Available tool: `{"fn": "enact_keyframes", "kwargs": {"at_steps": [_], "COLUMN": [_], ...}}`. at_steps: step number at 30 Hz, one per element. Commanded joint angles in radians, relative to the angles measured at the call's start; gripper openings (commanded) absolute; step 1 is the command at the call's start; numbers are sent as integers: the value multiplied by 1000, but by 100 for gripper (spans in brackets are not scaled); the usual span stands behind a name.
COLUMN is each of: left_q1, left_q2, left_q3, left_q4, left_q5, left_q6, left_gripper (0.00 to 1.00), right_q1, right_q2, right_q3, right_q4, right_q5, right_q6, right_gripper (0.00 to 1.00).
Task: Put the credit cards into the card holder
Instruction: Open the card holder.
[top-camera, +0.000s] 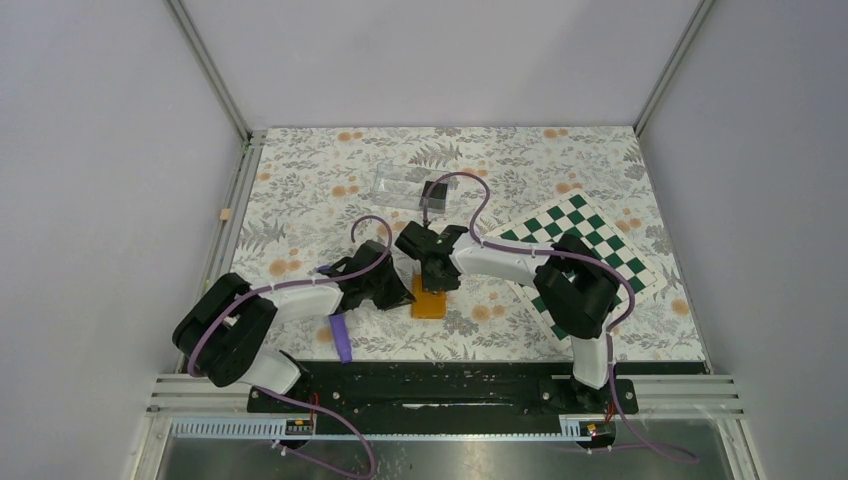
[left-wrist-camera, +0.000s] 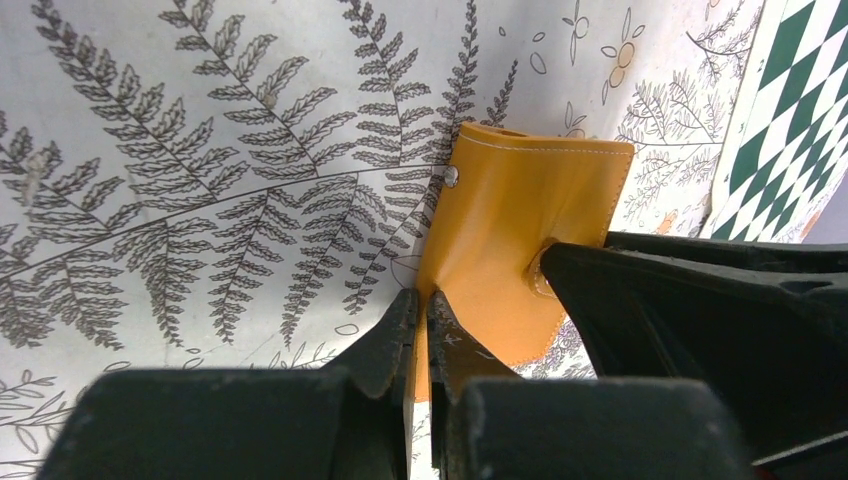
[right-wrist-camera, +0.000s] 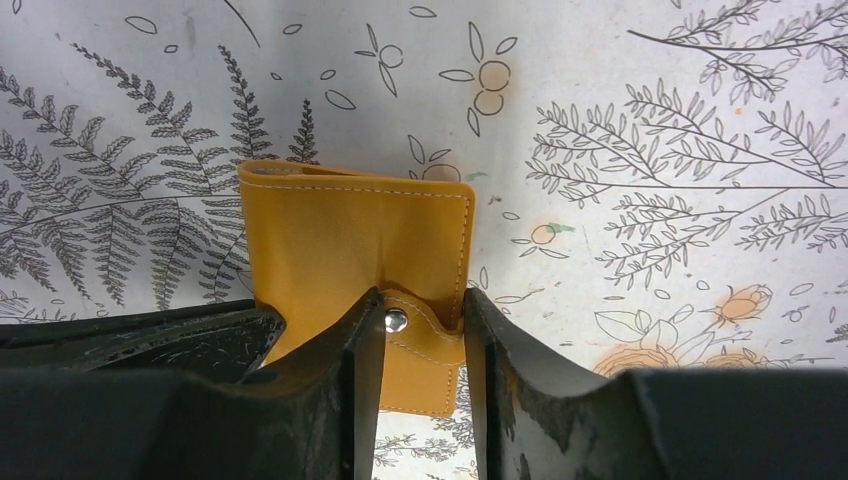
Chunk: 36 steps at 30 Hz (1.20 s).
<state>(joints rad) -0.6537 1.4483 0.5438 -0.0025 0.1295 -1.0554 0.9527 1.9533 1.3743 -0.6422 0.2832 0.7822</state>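
card holder (right-wrist-camera: 350, 235), lower part behind jaws

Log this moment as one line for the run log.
left claw: shut on card holder edge | right claw: straddles snap tab | cards: none inserted in view

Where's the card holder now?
Top view: the card holder sits central, toward the table's near edge, left of the checkered mat, its edge pinched by the left gripper, the right gripper straddling its snap tab.
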Motion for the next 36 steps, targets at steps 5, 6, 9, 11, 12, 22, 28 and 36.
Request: {"fn": "enact_keyframes", "kwargs": {"at_steps": [5, 6, 9, 11, 12, 22, 28, 36], "left_q1": [-15, -16, -17, -19, -19, -23, 27, 135], "left_q2": [59, 60, 61, 62, 62, 34, -81, -16], "left_q3": [3, 4, 8, 9, 10, 4, -73, -163], "left_q4": [-181, -182, -185, -186, -186, -171, -76, 176], "left_q5": [-119, -119, -121, -122, -122, -101, -20, 217], "left_q6": [20, 20, 20, 20, 21, 36, 41, 24], "left_gripper": [0, 0, 0, 0, 0, 0, 30, 52], "right_q1": [-38, -44, -66, -70, -71, -68, -78, -150], "right_q2": [-111, -121, -150, -169, -178, -134, -89, -109], "right_q3": [-52, -60, -90, -108, -115, -119, -115, -242], "right_q4": [-95, -93, -72, -28, -8, 89, 105, 261], "right_q5": [115, 115, 90, 47, 20, -154, -210, -367], "right_q6": [4, 2, -2, -25, -37, -74, -50, 13], "right_gripper": [38, 38, 39, 41, 42, 49, 53, 50]}}
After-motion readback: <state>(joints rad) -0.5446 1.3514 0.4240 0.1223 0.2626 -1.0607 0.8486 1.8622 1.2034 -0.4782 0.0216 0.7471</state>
